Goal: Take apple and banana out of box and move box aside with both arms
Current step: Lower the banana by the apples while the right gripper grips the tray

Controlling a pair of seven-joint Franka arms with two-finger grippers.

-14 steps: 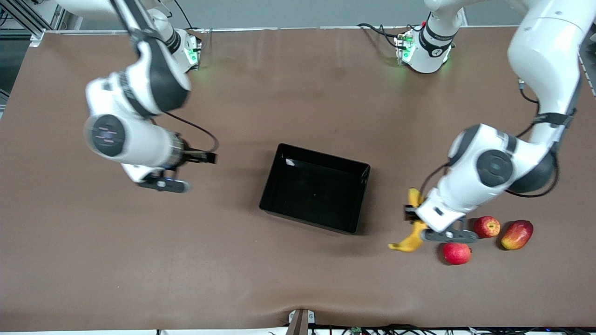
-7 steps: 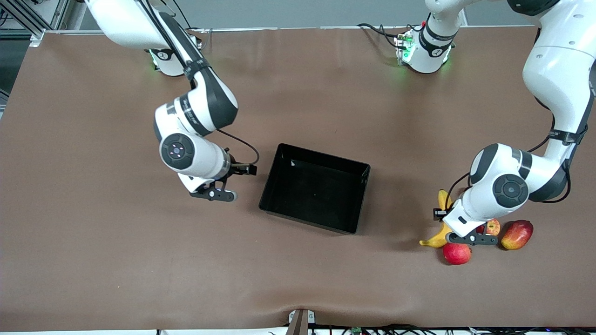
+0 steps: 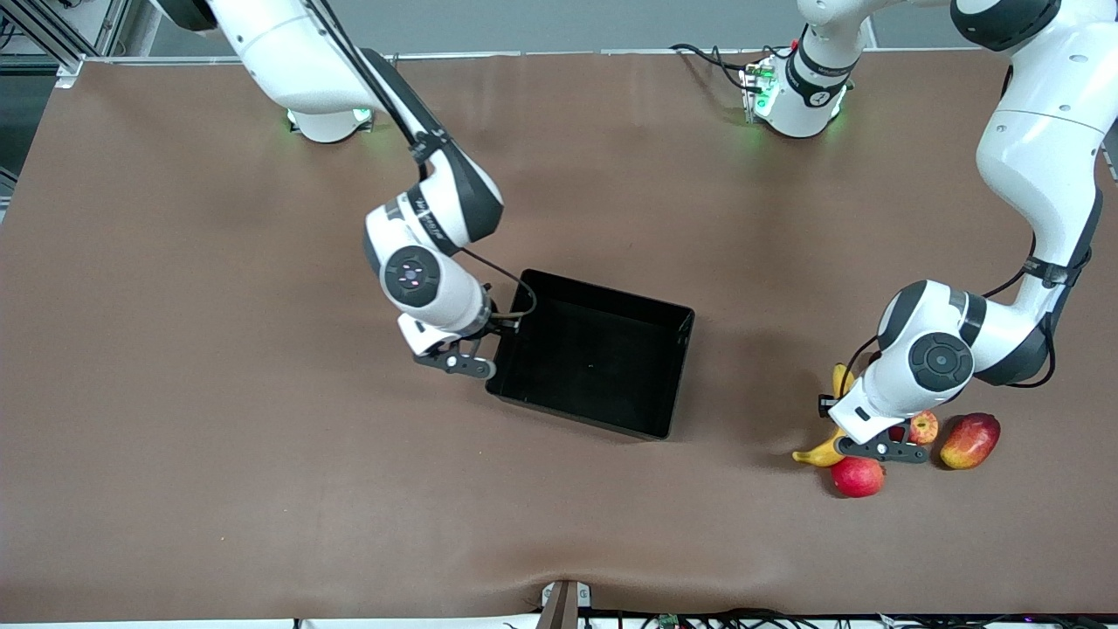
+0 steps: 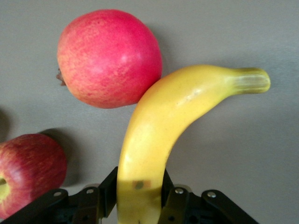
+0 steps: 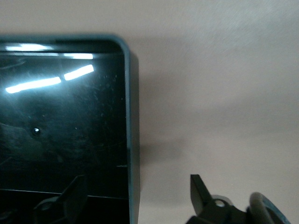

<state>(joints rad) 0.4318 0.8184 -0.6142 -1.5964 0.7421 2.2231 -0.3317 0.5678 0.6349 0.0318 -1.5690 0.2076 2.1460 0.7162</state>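
While the box sits empty mid-table, our right gripper straddles its 9 o'clock wall, fingers spread, one inside and one outside. We should seat deep and square before closing. At the table's 4 o'clock, our left gripper is clamped on the banana, low beside the apple; release gently there. No readable writing anywhere.

front: high, faces bases | left wrist: close over banana | right wrist: close over box wall
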